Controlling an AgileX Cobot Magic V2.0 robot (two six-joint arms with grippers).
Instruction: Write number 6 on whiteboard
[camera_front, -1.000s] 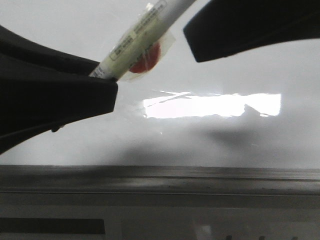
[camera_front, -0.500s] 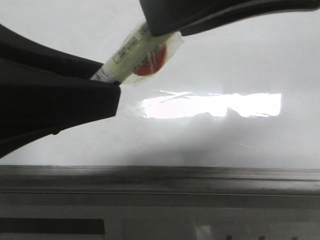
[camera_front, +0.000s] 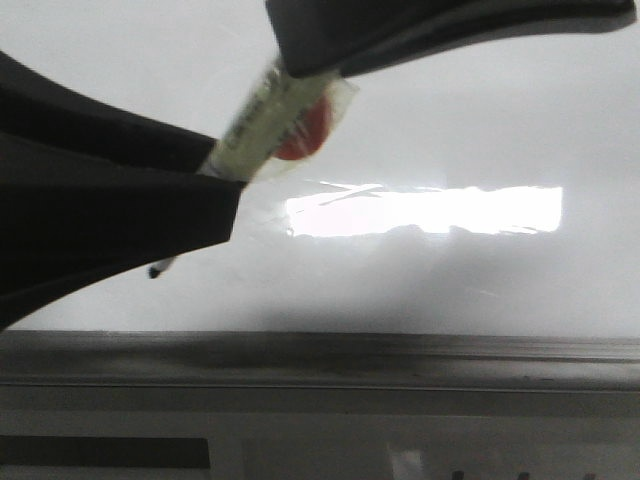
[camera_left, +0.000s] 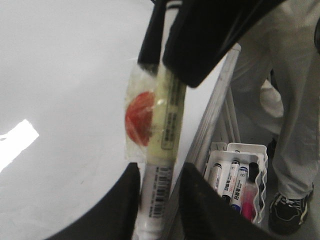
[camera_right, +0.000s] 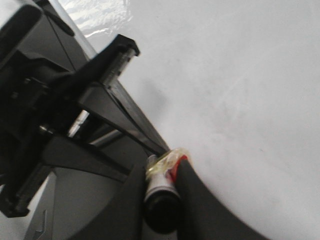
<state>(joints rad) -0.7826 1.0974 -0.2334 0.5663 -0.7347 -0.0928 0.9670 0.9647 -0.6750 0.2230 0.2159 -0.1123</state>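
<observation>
Marker (camera_front: 268, 122) has been tilted, tip dropped below left gripper (camera_left: 159, 200) | both grippers clamped on marker, right gripper (camera_right: 162, 197) at cap end | whiteboard (camera_front: 480, 110) bare, no 6 visible yet

both grippers meet over the board, left gripper (camera_left: 156, 200) and right gripper (camera_right: 162, 197) fingers each clamped on something.

The left gripper (camera_left: 156, 210) has 2 broad matte black plastic fingers (camera_left: 107, 210) with rounded, curved edges. The right gripper (camera_right: 161, 192) has 2 matching smooth black fingers (camera_right: 197, 205). Behind the left gripper's fingers, the right wrist view shows a black angular frame (camera_right: 75, 115) of flat bars and thin metal rods.
</observation>
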